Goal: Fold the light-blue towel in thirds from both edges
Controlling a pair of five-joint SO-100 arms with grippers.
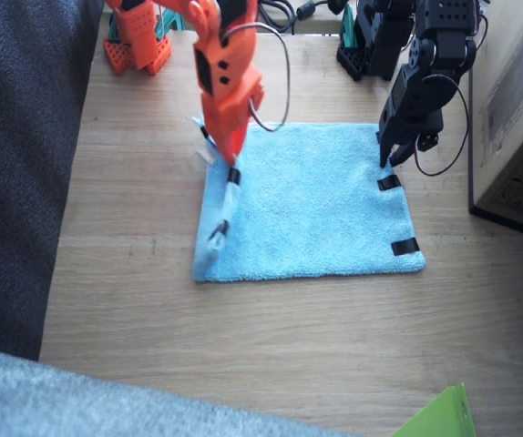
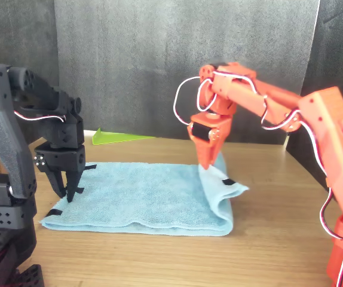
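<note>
Right claw (image 2: 208, 165) clamped on light-blue towel (image 1: 312, 205) edge, lifted. Left claw (image 1: 388, 160) at opposite edge; grip unclear. Best carried low, evenly, one third across.

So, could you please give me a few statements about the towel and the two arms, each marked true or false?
1. The right arm's tool has lifted one short side of the light-blue towel. True.
2. The left arm's tool holds its side of the towel high above the wooden table. False: that side lies flat.
3. Black tape strips mark the towel's short side near the left arm. True.
4. The towel is already folded in thirds. False: only the right arm's side is raised and curled.
</note>
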